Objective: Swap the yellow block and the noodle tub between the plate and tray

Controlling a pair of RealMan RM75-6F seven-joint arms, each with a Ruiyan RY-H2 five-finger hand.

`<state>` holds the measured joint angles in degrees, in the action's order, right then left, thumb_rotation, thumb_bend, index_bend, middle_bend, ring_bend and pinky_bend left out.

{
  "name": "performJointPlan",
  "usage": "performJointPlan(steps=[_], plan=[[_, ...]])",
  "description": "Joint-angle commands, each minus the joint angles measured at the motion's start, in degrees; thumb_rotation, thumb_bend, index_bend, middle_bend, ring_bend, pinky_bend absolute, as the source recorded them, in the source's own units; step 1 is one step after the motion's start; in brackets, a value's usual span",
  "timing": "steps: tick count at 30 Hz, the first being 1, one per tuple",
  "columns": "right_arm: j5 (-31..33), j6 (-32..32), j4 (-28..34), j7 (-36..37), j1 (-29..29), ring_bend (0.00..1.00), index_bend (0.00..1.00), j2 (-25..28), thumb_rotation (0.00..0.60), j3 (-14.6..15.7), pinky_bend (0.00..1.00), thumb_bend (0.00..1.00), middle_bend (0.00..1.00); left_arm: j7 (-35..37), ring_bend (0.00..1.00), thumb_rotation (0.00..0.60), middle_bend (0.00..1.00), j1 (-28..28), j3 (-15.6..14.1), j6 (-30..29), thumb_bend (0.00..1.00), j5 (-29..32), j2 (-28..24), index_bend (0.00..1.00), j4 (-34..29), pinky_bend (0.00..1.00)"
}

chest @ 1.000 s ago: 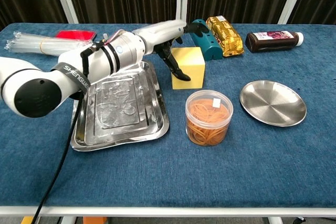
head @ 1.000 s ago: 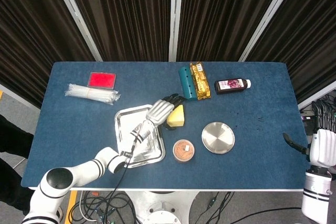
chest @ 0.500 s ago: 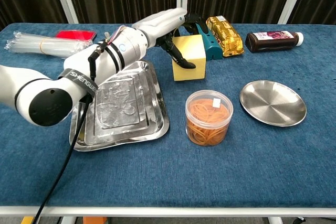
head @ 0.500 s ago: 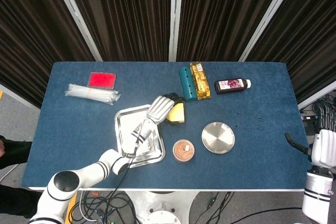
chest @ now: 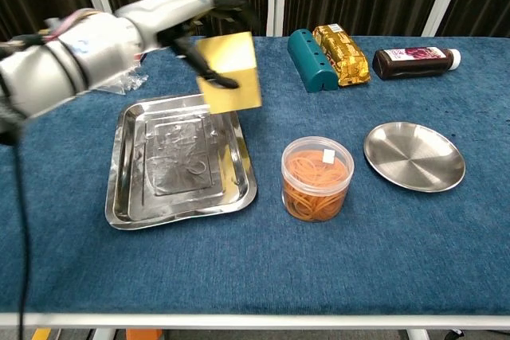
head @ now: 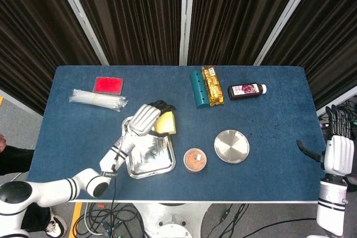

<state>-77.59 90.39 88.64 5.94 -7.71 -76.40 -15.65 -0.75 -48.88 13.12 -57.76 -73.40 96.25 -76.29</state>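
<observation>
Left hand [chest: 187, 13], white with black fingers, gripping yellow cube-shaped block [chest: 230, 72], lifted above far right corner of rectangular steel tray [chest: 127, 197]. Clear round noodle tub [chest: 317, 178] on blue tablecloth, between tray and round steel plate [chest: 413, 156]. Right hand [head: 337, 147] at table's right edge, fingers apart, empty; absent from chest view. Left forearm cut off by frame edge.
</observation>
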Motion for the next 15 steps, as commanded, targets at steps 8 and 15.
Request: performJointPlan(steps=[8,15], plan=[[-0.31,-0.17,0.84,-1.84,-0.38,0.00,0.00,-0.17,0.600,0.30,0.00,0.07,0.00,-2.03,0.17,0.600,0.29,4.59,-4.08,0.34,0.16,2.82,0.72,0.23,-0.32,0.35],[0.00,-0.40,0.74,-1.91,-0.35,0.00,0.00,-0.08,0.600,0.33,0.00,0.06,0.00,1.04,0.00,0.600,0.01,5.12,-4.55,-0.44,0.05,-0.28,1.70,0.07,2.47,0.18]])
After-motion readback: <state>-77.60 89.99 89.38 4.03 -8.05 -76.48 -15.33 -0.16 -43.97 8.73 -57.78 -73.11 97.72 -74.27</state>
